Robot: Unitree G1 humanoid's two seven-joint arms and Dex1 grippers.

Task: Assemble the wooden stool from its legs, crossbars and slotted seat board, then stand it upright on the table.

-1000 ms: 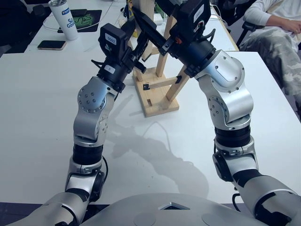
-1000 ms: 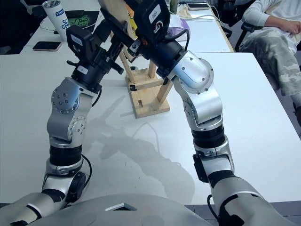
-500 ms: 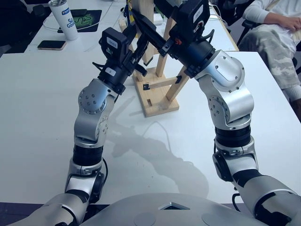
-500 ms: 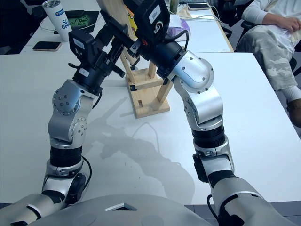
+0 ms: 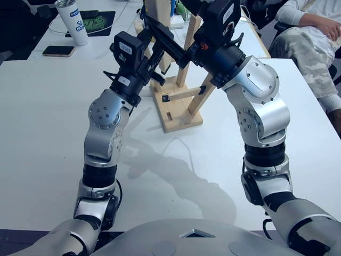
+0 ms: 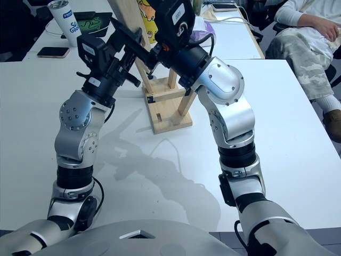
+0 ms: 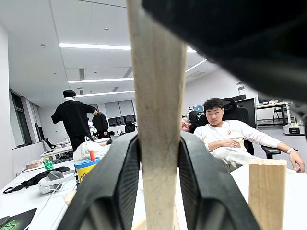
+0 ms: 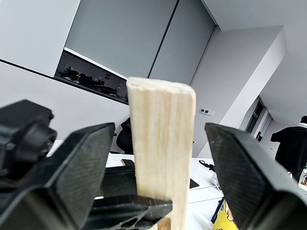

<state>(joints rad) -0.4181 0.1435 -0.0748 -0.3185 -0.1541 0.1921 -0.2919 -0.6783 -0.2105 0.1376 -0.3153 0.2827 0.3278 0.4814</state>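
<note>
The wooden stool stands upside down, its slotted seat board [image 5: 178,118] flat on the white table [image 5: 48,122] and its legs pointing up. A crossbar [image 5: 184,94] runs from the near right leg to a free end. My left gripper [image 5: 153,45] is shut on one loose leg [image 7: 158,120], with both black fingers [image 7: 115,191] pressed against its sides. Another leg top [image 7: 267,191] shows beside it. My right gripper [image 8: 160,129] is open around the top of a leg [image 8: 163,158], with a gap between the wood and each finger [image 8: 76,172]. In the head views the two grippers cross above the stool.
A white tumbler [image 5: 72,21], a black mat [image 5: 98,21] and a phone [image 5: 58,50] lie on the far table at the left. A yellow container [image 6: 146,13] stands behind the stool. The near half of the table is bare.
The right wrist has hardly moved. The left gripper keeps its hold on the leg, and the stool has not moved.
</note>
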